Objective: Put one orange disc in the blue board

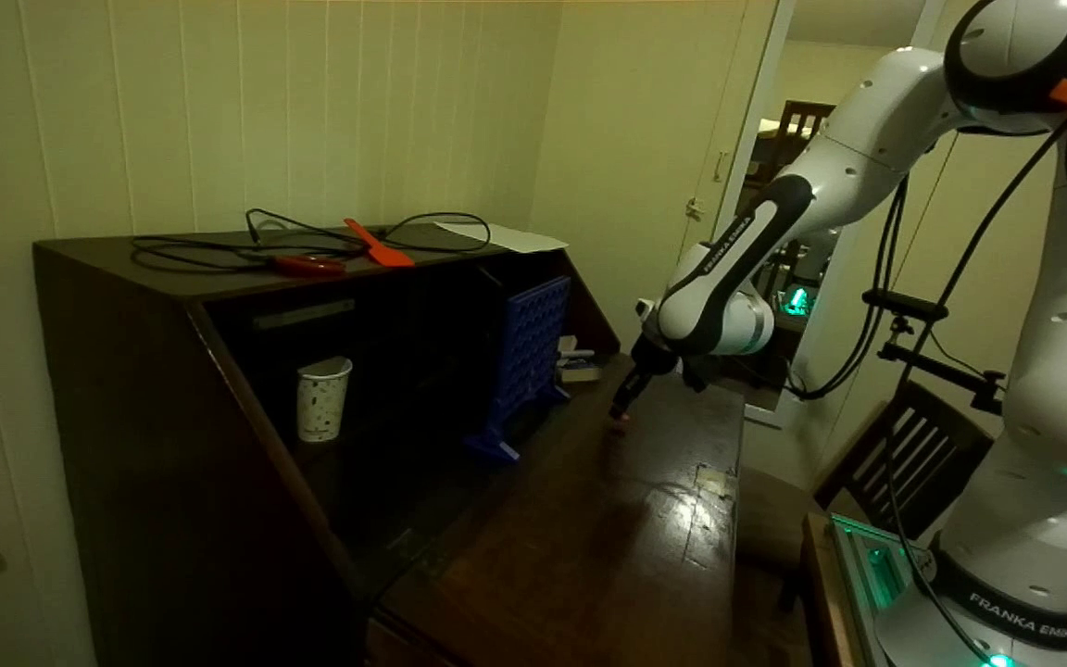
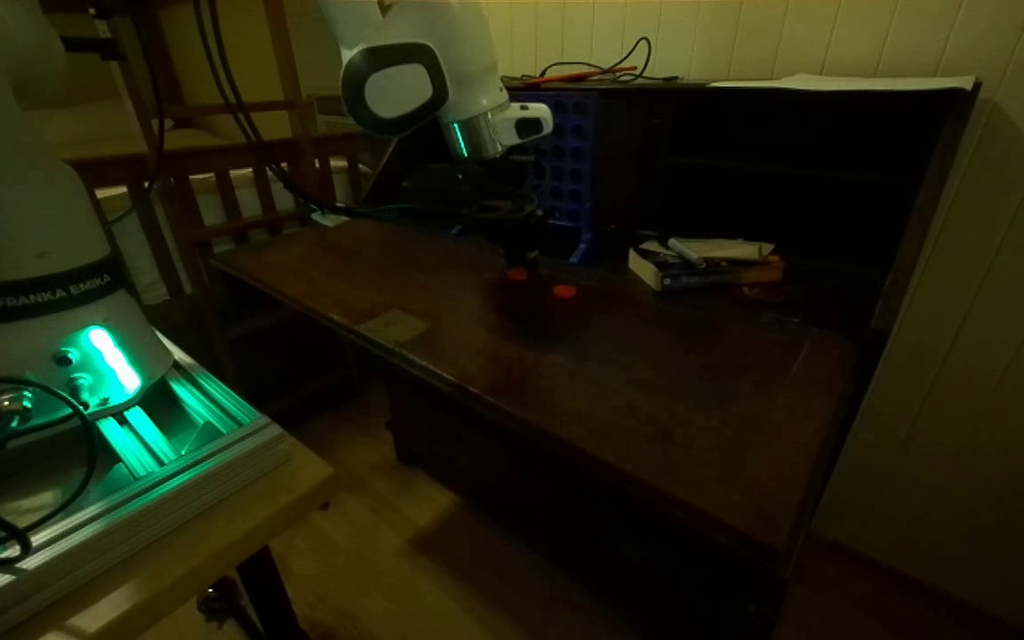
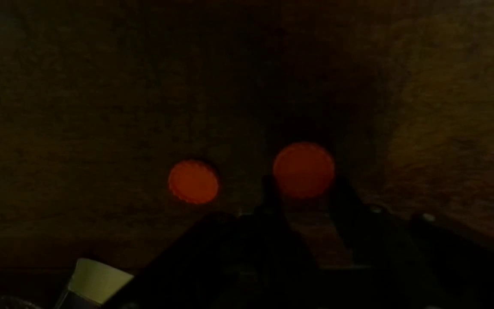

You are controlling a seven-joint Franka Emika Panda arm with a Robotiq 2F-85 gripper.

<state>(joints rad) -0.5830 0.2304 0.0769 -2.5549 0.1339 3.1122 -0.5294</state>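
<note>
In the wrist view an orange disc (image 3: 303,170) sits between the two black fingertips of my gripper (image 3: 303,182), one tip touching each side of its rim. It looks larger than the loose orange disc (image 3: 193,181) lying flat to its left, so it seems a little raised off the wood; how far I cannot tell. An exterior view shows the held disc (image 2: 517,275) under the dark gripper (image 2: 519,256) and the loose one (image 2: 564,291) beside it. The blue board (image 1: 533,347), full of round holes, stands upright on its feet at the cabinet opening, behind my gripper.
A book with papers on it (image 2: 703,267) lies near the cabinet. Inside the cabinet stands a patterned paper cup (image 1: 322,403). On its top are black cables (image 1: 191,252), an orange-red tool (image 1: 383,248) and white paper (image 1: 508,238). The desk's front edge (image 2: 476,391) drops to the floor.
</note>
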